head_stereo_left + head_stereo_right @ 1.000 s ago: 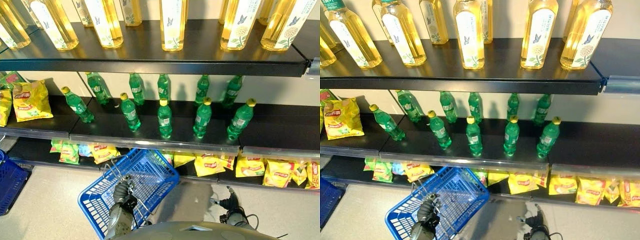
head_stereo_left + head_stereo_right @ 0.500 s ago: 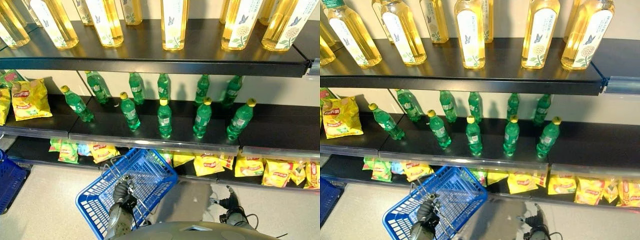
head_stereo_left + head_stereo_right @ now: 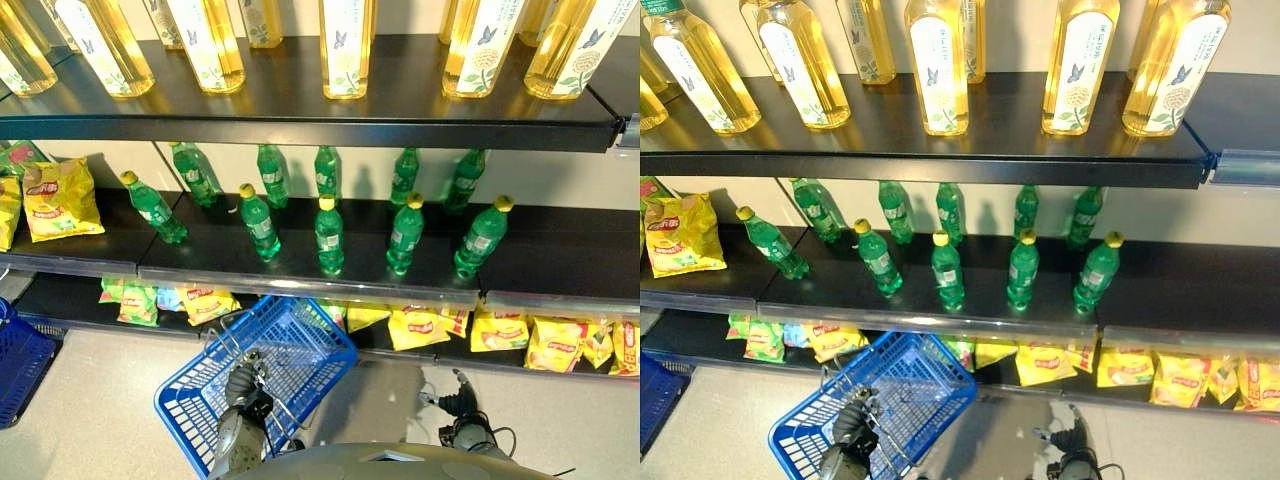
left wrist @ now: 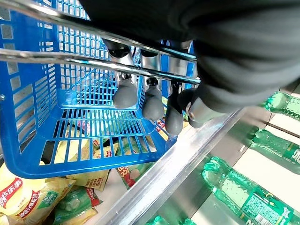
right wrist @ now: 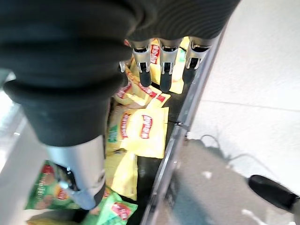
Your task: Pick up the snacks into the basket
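Two hands are showing in your left eye view: your left hand (image 3: 243, 385) is gripping the blue basket (image 3: 300, 345) by its wire handles, your right hand (image 3: 458, 402) is hanging low near the yellow snack bags (image 3: 420, 328) on the bottom shelf. Your left wrist view is showing fingers (image 4: 125, 93) curled round the handle bars (image 4: 84, 61); a tilting basket risks spilling whatever you drop in. Your right wrist view is showing straight, empty fingers (image 5: 161, 70) over slippery bags (image 5: 140, 131); you're risking a fumbled pinch.
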`<state>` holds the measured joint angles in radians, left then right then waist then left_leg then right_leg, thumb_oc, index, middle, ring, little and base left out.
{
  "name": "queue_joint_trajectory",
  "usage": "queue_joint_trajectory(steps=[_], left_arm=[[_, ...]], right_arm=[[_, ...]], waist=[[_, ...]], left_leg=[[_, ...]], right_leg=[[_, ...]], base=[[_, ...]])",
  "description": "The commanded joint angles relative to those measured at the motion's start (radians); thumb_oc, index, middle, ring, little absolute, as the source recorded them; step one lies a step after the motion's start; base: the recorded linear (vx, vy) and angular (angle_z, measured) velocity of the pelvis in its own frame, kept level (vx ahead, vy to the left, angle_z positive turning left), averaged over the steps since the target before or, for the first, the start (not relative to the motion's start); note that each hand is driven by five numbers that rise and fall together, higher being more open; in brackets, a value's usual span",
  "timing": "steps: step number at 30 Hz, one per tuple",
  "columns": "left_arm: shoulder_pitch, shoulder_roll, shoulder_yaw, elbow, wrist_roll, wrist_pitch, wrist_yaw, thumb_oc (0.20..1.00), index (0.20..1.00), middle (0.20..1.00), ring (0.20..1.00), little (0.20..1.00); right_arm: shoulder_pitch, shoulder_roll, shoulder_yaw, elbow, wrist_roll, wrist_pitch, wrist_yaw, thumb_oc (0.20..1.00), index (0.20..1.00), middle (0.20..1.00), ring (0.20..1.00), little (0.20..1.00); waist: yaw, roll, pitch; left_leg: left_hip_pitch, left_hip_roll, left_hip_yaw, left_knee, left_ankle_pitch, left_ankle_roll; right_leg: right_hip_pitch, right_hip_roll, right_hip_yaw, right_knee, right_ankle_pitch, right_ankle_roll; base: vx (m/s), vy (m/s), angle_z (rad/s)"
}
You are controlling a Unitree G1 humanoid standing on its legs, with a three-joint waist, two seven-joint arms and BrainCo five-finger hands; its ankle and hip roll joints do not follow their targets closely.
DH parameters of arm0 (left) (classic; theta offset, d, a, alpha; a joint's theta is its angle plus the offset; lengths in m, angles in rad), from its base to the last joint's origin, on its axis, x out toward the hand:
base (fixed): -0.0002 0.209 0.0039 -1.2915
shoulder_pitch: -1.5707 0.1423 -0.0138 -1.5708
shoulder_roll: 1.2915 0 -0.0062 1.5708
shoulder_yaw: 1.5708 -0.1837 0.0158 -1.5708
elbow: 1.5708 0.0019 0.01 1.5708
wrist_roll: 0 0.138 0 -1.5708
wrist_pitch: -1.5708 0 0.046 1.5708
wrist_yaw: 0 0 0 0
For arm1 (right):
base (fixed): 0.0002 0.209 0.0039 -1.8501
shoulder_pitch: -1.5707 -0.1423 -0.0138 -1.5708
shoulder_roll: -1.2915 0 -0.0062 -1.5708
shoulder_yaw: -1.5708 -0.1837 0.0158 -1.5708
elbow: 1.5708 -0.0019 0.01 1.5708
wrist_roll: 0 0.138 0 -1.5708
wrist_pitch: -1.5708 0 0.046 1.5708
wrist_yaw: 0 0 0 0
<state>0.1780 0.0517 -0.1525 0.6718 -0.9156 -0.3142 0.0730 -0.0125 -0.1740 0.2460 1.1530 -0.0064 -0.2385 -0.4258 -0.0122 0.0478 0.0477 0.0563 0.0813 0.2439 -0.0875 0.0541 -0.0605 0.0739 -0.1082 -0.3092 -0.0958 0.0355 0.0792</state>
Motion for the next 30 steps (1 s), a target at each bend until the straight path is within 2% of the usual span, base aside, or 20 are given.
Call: queue_joint_trajectory(steps=[1,6,7,8,9,11,13,19,24,27,30], left_arm=[[-0.05,0.02,0.032,-0.092,0.077,-0.096,-0.028,0.2,0.2,0.2,0.2,0.2],[-0.055,0.023,0.038,-0.099,0.08,-0.102,-0.025,0.2,0.2,0.2,0.2,0.2],[-0.064,0.028,0.039,-0.105,0.079,-0.106,-0.023,0.2,0.2,0.2,0.2,0.2],[-0.064,0.028,0.039,-0.105,0.079,-0.106,-0.023,0.2,0.2,0.2,0.2,0.2],[-0.083,0.041,0.032,-0.131,0.073,-0.114,-0.018,0.2,0.2,0.2,0.2,0.2],[-0.086,0.045,0.029,-0.143,0.071,-0.118,-0.018,0.2,0.2,0.2,0.2,0.2],[-0.098,0.06,0.021,-0.173,0.059,-0.126,-0.018,0.2,0.2,0.2,0.2,0.2],[-0.105,0.074,0.03,-0.2,0.049,-0.139,-0.008,0.2,0.2,0.2,0.2,0.2],[-0.124,0.08,0.024,-0.221,0.031,-0.151,0.006,0.2,0.2,0.2,0.2,0.2],[-0.126,0.079,0.03,-0.263,0.01,-0.157,0.024,0.2,0.2,0.2,0.2,0.2],[-0.132,0.076,0.032,-0.265,0.005,-0.159,0.034,0.2,0.2,0.2,0.2,0.2]], right_arm=[[-0.048,-0.007,0.005,-0.046,0.024,-0.066,0.009,1.0,1.0,1.0,1.0,1.0],[-0.013,-0.02,0.012,-0.144,0.022,-0.079,0.021,1.0,1.0,1.0,1.0,1.0],[-0.009,-0.026,0.008,-0.166,0.024,-0.085,0.021,1.0,1.0,1.0,1.0,1.0],[-0.009,-0.026,0.008,-0.167,0.024,-0.085,0.021,1.0,1.0,1.0,1.0,1.0],[-0.018,-0.032,0.003,-0.203,0.035,-0.093,0.017,1.0,1.0,1.0,1.0,1.0],[-0.018,-0.035,0.002,-0.222,0.045,-0.098,0.017,1.0,1.0,1.0,1.0,1.0],[-0.015,-0.045,0.01,-0.295,0.048,-0.115,0.022,1.0,1.0,1.0,1.0,1.0],[0.037,-0.096,-0.004,-0.52,0.048,-0.158,0.028,1.0,1.0,1.0,1.0,1.0],[0.015,-0.109,-0.012,-0.569,0.064,-0.17,0.017,1.0,1.0,1.0,1.0,1.0],[-0.003,-0.11,-0.034,-0.624,0.09,-0.175,0.003,1.0,1.0,1.0,1.0,1.0],[-0.01,-0.106,-0.053,-0.647,0.107,-0.184,-0.013,1.0,1.0,1.0,1.0,1.0]], waist=[[-0.014,-0.052,0.001],[-0.022,-0.057,0.015],[-0.026,-0.062,0.034],[-0.026,-0.062,0.034],[-0.032,-0.064,0.076],[-0.033,-0.065,0.085],[-0.041,-0.068,0.129],[-0.068,-0.066,0.151],[-0.073,-0.057,0.176],[-0.072,-0.051,0.185],[-0.074,-0.046,0.187]], left_leg=[[0.0,-0.019,-0.014,0.0,-0.037,0.003],[0.005,-0.027,-0.004,0.003,-0.032,0.008],[-0.022,-0.025,0.002,0.055,-0.049,0.011],[-0.023,-0.025,0.002,0.056,-0.049,0.011],[-0.079,-0.016,0.006,0.14,-0.071,0.011],[-0.106,-0.012,0.008,0.181,-0.084,0.012],[-0.188,0.01,0.006,0.29,-0.118,0.012],[-0.321,0.067,0.007,0.44,-0.163,0.012],[-0.441,0.092,0.012,0.566,-0.203,0.014],[-0.553,0.124,0.017,0.69,-0.245,0.014],[-0.594,0.137,0.015,0.729,-0.257,0.015]], right_leg=[[0.009,-0.032,-0.002,0.009,0.022,0.062],[0.016,-0.039,0.0,0.009,0.029,0.063],[-0.01,-0.052,0.001,0.058,0.021,0.059],[-0.01,-0.052,0.001,0.058,0.02,0.059],[-0.072,-0.067,0.009,0.144,-0.007,0.05],[-0.096,-0.073,0.007,0.175,-0.017,0.047],[-0.181,-0.1,0.006,0.276,-0.036,0.045],[-0.312,-0.108,0.008,0.412,-0.074,0.039],[-0.443,-0.119,0.026,0.539,-0.108,0.028],[-0.559,-0.13,0.038,0.65,-0.142,0.017],[-0.601,-0.131,0.042,0.683,-0.154,0.013]], base=[[0.0,0.0,0.0],[-0.01,0.0,-0.01],[-0.05,-0.002,-0.03],[-0.2,0.008,-0.02],[-0.2,0.014,-0.06],[-0.19,0.01,-0.07],[-0.2,-0.004,-0.06],[-0.09,-0.015,-0.03],[-0.15,0.001,-0.03],[-0.12,-0.011,-0.08],[-0.06,-0.007,-0.08]])
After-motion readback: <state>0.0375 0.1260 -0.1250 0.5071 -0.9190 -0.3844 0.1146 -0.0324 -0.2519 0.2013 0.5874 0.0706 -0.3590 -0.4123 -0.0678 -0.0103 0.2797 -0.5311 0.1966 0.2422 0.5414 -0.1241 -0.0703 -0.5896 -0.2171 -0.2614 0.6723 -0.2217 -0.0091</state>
